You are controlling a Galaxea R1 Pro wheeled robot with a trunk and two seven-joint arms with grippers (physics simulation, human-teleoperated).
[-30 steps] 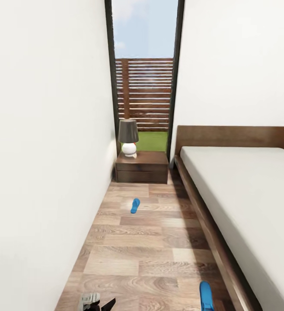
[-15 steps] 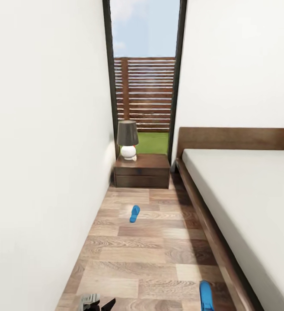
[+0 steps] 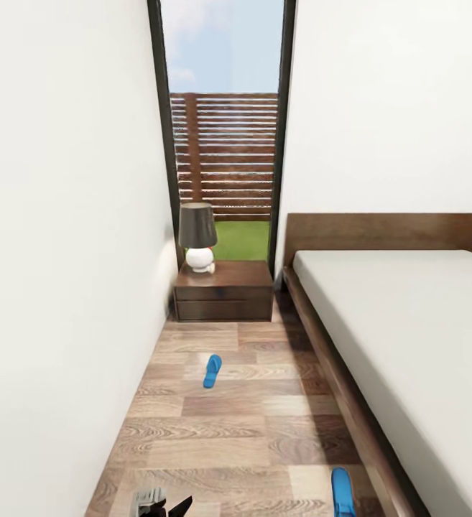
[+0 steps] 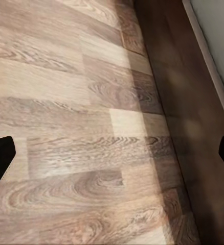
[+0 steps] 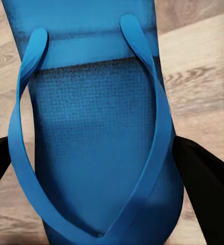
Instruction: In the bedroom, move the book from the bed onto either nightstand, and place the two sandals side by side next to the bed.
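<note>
The large low bed (image 3: 408,337), dark brown frame and plain grey mattress, runs down the right side of a narrow strip of wood-plank floor (image 3: 243,431). No book can be seen on the visible part of the mattress. At the bed's head end, against the window wall, stands the dark brown two-drawer nightstand (image 3: 225,291), carrying a grey-shaded lamp (image 3: 197,237). One bright blue flip-flop sandal (image 3: 212,370) lies on the floor between nightstand and robot, well apart from the bed frame. The second blue sandal (image 5: 94,127) sits clamped between the right gripper's (image 5: 107,178) dark fingers, just beside the bed frame. The left gripper (image 4: 112,153) hangs spread wide over bare planks, holding nothing.

Likely risk: the hold looks to be on the sole's edges, so the carried sandal could slip or twist and land askew from its partner.
</note>
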